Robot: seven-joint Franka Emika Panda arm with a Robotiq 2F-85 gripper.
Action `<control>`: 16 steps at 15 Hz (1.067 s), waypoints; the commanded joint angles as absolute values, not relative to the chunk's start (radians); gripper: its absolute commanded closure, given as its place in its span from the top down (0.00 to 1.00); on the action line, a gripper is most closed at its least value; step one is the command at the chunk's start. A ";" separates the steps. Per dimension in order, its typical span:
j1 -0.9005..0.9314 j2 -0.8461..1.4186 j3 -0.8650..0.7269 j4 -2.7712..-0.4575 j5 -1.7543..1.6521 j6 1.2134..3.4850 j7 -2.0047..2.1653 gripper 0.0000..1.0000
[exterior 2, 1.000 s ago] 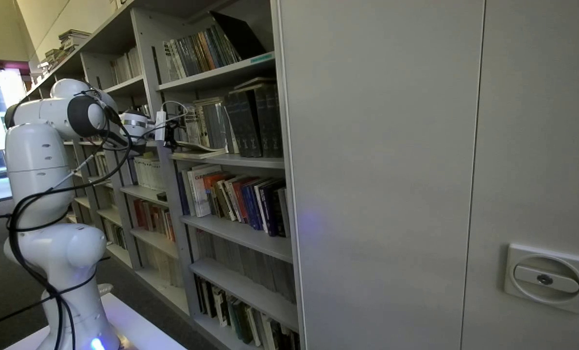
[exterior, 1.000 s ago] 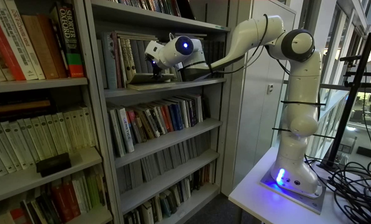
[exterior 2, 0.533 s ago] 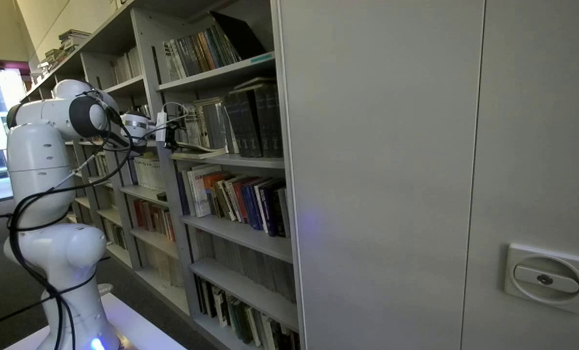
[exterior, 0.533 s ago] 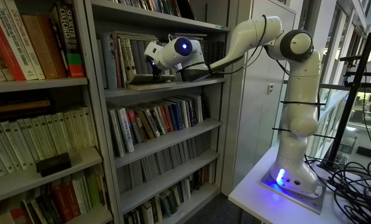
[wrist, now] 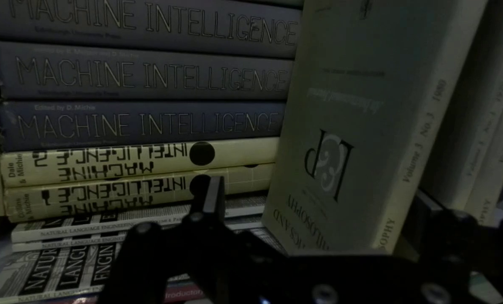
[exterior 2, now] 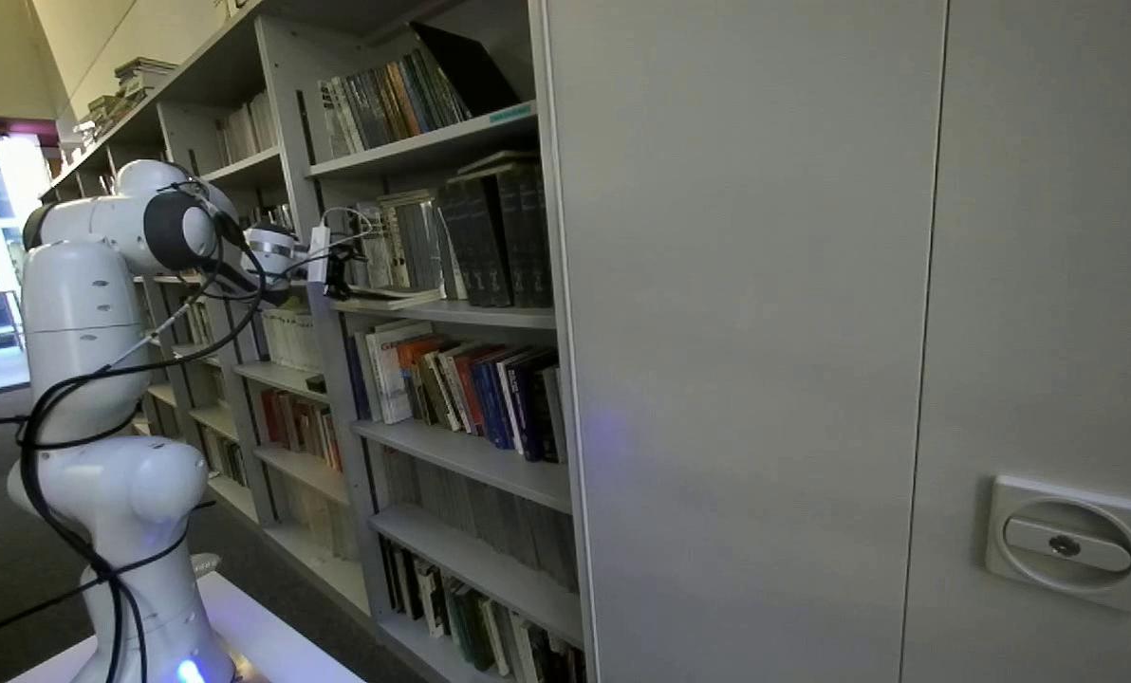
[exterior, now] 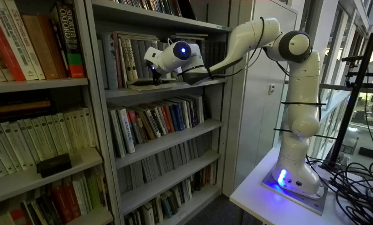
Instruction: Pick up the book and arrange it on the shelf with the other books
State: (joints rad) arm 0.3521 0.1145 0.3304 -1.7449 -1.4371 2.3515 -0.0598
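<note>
Hangs by the shelf [exterior: 120, 93], upper centre in an exterior view, with hand [wrist: 321, 192] wide apart on 2 sides of the book [wrist: 348, 101], right of centre in the wrist view.

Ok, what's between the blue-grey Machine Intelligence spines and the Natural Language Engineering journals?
Two cream Machine Intelligence volumes, side by side; the wrist view shows them, one partly behind the hand.

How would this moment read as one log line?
pincer: open | book: unclamped, not yet upright | other books: mostly upright on shelf
</note>
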 commanded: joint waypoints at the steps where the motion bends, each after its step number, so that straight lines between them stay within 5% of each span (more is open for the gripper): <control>1: 0.350 0.128 0.324 -1.700 -1.432 2.340 -0.099 1.00; 16: 0.342 0.139 0.305 -1.708 -1.396 2.326 -0.133 1.00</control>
State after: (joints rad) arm 0.3493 0.1297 0.3106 -1.7340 -1.4170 2.3513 -0.0896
